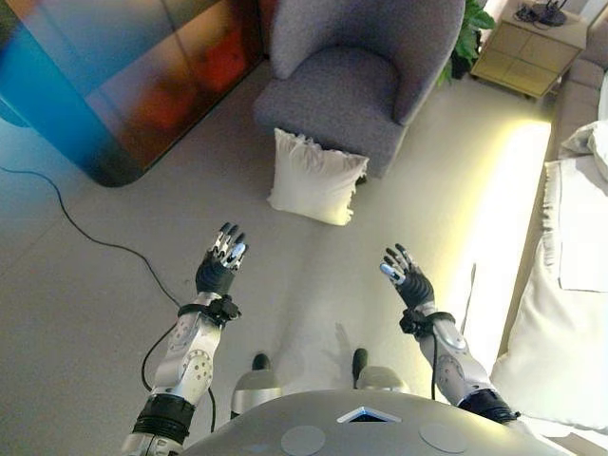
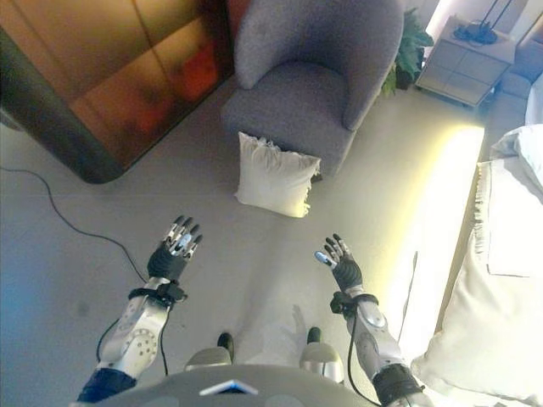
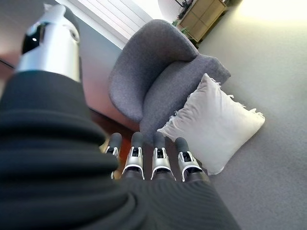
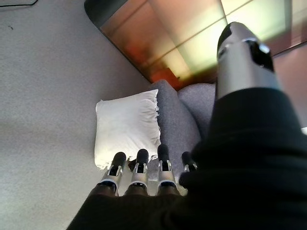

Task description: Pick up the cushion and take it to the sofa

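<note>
A white fringed cushion (image 1: 315,178) stands on the floor, leaning against the front of a grey armchair (image 1: 356,81). It also shows in the left wrist view (image 3: 216,122) and the right wrist view (image 4: 125,127). My left hand (image 1: 220,264) and right hand (image 1: 407,275) are both raised in front of me, open and empty, fingers straight, short of the cushion and to either side of it. The white sofa (image 1: 570,285) with a white cushion on it runs along the right edge.
A large curved glossy panel (image 1: 123,76) stands at the back left. A wooden cabinet (image 1: 527,47) and a green plant (image 1: 467,38) stand at the back right. A black cable (image 1: 76,228) lies on the grey floor to the left.
</note>
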### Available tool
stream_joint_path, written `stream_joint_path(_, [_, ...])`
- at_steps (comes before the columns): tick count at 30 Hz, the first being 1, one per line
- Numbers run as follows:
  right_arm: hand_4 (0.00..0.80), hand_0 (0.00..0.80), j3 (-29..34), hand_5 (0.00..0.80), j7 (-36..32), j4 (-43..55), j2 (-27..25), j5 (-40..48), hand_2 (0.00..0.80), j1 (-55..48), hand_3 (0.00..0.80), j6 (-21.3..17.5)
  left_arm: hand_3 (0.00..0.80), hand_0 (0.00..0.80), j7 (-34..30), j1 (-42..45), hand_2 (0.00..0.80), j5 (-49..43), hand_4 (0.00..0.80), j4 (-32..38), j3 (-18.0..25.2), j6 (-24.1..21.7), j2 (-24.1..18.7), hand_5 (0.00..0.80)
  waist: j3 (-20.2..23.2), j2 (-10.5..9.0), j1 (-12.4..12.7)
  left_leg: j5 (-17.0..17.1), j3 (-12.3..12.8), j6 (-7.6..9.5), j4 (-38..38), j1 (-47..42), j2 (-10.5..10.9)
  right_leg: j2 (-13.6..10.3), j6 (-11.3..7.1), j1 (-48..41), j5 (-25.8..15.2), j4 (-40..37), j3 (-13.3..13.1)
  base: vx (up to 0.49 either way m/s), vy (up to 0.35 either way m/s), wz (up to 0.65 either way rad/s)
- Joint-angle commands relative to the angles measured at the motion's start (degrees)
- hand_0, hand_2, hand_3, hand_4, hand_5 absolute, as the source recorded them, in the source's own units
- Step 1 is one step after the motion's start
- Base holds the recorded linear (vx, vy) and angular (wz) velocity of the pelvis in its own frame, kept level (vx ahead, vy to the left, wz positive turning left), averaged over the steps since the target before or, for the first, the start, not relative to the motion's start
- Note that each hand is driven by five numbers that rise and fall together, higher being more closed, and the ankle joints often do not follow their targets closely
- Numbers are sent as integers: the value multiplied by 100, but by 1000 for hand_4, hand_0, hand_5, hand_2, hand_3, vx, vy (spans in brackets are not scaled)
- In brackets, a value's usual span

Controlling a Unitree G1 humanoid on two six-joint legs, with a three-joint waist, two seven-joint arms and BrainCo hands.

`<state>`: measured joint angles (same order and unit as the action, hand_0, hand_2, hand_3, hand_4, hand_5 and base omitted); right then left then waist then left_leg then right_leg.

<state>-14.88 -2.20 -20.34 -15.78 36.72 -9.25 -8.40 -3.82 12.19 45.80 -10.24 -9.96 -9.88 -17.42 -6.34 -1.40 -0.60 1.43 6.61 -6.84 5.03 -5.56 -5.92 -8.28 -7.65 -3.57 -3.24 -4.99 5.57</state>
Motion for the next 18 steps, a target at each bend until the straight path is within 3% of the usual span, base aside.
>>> stream_joint_path(1, [0, 0, 245, 0, -62, 335, 96, 40, 0, 156, 0, -197, 0, 0, -52, -17, 0, 20, 0, 146, 221, -398, -37, 0, -117, -85, 46, -299, 296, 647, -588, 362, 516, -3, -63, 179, 212, 744, 224, 44, 121, -13])
stream_joint_path(5, [0, 0, 357, 0, -85, 328, 85, 87, 0, 208, 0, -248, 0, 0, -136, -118, 0, -35, 0, 146, 309, -378, -142, 0, -263, -106, 48, -491, 273, 842, -1119, 662, 550, -133, -117, 517, 234, 1766, 49, 18, 125, -26])
stream_joint_path(8, [0, 0, 412, 0, -57, 255, 175, 118, 0, 196, 0, -385, 0, 0, -162, -259, 0, -53, 0, 97, 301, -280, -241, 0, -348, -15, 62, -627, 225, 1038, -1278, 774, 614, -312, -88, 944, -189, 3111, -65, 42, 177, -3])
stream_joint_path(9, [0, 0, 405, 0, -3, 305, 188, 150, 0, 146, 0, -406, 0, 0, -183, -311, 0, -36, 0, 89, 296, -190, -261, 0, -398, 103, 0, -645, 159, 1056, -1268, 725, 583, -242, -45, 1293, -371, 3825, -221, 54, 185, 7])
stream_joint_path(11, [0, 0, 397, 0, 18, 346, 185, 180, 0, 46, 0, -438, 0, 0, -236, -365, 0, -58, 0, 85, 309, -77, -294, 0, -445, 180, -81, -671, 100, 1047, -1298, 671, 595, -193, -12, 1686, -530, 4343, -334, 98, 148, 30])
stream_joint_path(13, [0, 0, 399, 0, 28, 331, 186, 216, 0, -41, 0, -474, 0, 0, -280, -385, 0, -43, 0, 107, 286, 20, -328, 0, -450, 167, -160, -711, 35, 1028, -1314, 591, 664, -197, -17, 1813, -653, 4123, -353, 184, 32, 62])
stream_joint_path(15, [0, 0, 426, 0, 25, 356, 173, 256, 0, -129, 0, -484, 0, 0, -256, -385, 0, -76, 0, 166, 264, 95, -362, 0, -444, 71, -254, -816, -29, 997, -1377, 492, 775, -257, -43, 1773, -746, 3379, -354, 245, -80, 48])
stream_joint_path(18, [0, 0, 429, 0, -36, 352, 138, 348, 0, -99, 0, -516, 0, 0, -150, -365, 0, -96, 0, 236, 111, 57, -402, 0, -483, -174, -412, -1181, -169, 936, -1572, 358, 983, -431, -212, 1774, -961, 1666, -376, 315, -172, 33])
